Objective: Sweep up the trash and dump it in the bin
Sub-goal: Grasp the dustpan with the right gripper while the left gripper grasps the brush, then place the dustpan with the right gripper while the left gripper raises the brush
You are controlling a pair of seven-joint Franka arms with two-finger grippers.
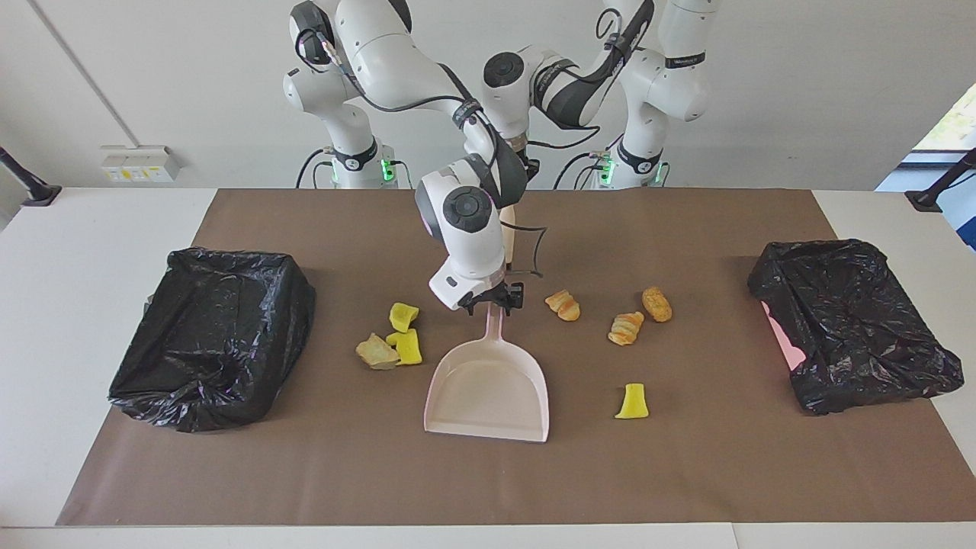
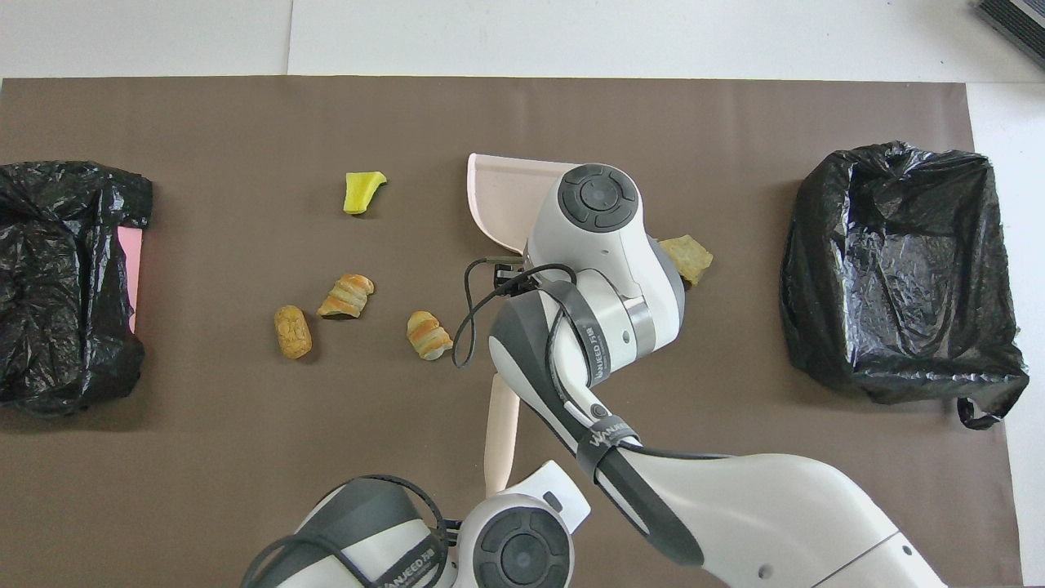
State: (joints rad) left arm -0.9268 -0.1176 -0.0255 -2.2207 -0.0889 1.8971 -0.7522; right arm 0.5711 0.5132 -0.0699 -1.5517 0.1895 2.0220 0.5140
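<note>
**Operator:** Report the status of the right gripper (image 1: 494, 299).

**Technician:** It is low over the mat (image 1: 686, 473), at the robot-side end of the handle of the pink dustpan (image 1: 488, 389). Whether it has clamped the handle cannot be determined. The dustpan lies flat near the middle of the mat, and its open mouth faces away from the robots.

**Operator:** Report the status of the left gripper (image 1: 524, 164).

**Technician:** It is raised over the mat edge nearest the robots. Its fingers are closed on the beige brush handle (image 1: 509, 236), which hangs down and away from the robots. The lower end is hidden by the right arm, so contact with the mat cannot be determined.

**Operator:** Where is the trash?

**Technician:** All pieces lie on the mat, none in the dustpan.
- Group A sits beside the dustpan, toward the right arm's end. It consists of the bread chunk (image 1: 377, 352) and two yellow sponge bits (image 1: 409, 347), set close together.
- Group B sits toward the left arm's end. One pastry (image 1: 563, 304) lies near the dustpan handle, and two further pastries (image 1: 626, 328) lie just beside each other.
- A single yellow sponge piece (image 1: 632, 402) lies farther from the robots than the pastries, apart from the pan.

**Operator:** Where are the bins?

**Technician:** There are two bins with black liners. One bin (image 1: 213, 335) is at the right arm's end and the second bin (image 1: 854, 320) is at the left arm's end.
</note>
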